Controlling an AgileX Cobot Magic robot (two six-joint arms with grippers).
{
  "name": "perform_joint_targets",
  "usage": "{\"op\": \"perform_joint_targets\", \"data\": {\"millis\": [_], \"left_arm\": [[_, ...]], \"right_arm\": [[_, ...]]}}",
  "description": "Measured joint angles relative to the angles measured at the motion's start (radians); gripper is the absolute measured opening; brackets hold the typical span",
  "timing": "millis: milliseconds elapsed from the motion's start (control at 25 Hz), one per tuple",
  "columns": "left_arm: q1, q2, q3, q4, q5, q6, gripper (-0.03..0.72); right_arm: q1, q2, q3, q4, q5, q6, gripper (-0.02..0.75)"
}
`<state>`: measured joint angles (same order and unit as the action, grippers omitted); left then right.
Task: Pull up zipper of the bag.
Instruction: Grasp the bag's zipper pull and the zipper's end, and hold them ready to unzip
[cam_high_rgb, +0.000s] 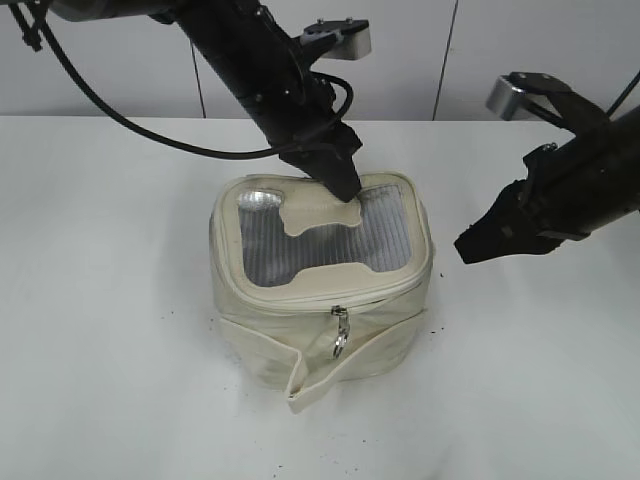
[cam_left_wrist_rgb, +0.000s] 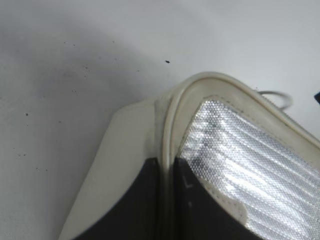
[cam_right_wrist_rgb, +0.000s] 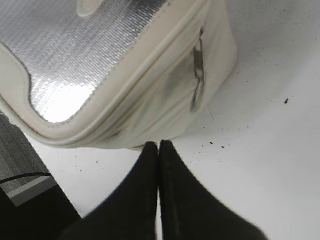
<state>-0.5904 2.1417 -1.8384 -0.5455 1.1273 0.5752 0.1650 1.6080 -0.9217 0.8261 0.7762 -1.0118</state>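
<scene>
1. Left gripper presses down on the back of the bag's top panel; in the left wrist view its fingers sit either side of the raised cream rim, seemingly closed on it, most likely to pin the bag while you pull.
2. Your right gripper hangs in the air well to the right of the bag, fingers together and holding nothing, as the right wrist view shows.
3. You will find the bag near the middle of the white table, its grey ribbed window facing up and its loose strap curling out at the front.
4. Look for the zipper running round under the top panel; a silver slider with a ring pull hangs at the front, untouched.
5. Judged from this, your right gripper must open and reach that pull next.
</scene>
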Motion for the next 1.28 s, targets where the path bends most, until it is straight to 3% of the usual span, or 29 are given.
{"op": "perform_joint_targets", "data": {"millis": [280,400,600,680,840,960,1160,1280], "left_arm": [[0.000,0.000,0.000,-0.001,0.000,0.000,0.045],[0.000,0.000,0.000,-0.002,0.000,0.000,0.045],[0.000,0.000,0.000,-0.002,0.001,0.000,0.045],[0.000,0.000,0.000,-0.002,0.002,0.000,0.045],[0.000,0.000,0.000,-0.003,0.002,0.000,0.045],[0.000,0.000,0.000,-0.004,0.002,0.000,0.045],[0.000,0.000,0.000,-0.004,0.002,0.000,0.045],[0.000,0.000,0.000,-0.006,0.002,0.000,0.045]], "right_arm": [[0.011,-0.025,0.000,-0.009,0.037,0.011,-0.015],[0.012,-0.025,0.001,-0.033,-0.014,0.013,0.001],[-0.009,0.007,0.001,-0.044,-0.072,-0.003,0.197],[-0.045,0.046,0.002,-0.005,-0.069,-0.064,0.237],[-0.133,0.108,0.002,0.179,0.031,-0.267,0.258],[-0.141,0.122,0.007,0.220,0.063,-0.333,0.284],[-0.139,0.123,0.052,0.293,0.041,-0.444,0.485],[-0.139,0.123,0.062,0.376,0.012,-0.554,0.536]]}}
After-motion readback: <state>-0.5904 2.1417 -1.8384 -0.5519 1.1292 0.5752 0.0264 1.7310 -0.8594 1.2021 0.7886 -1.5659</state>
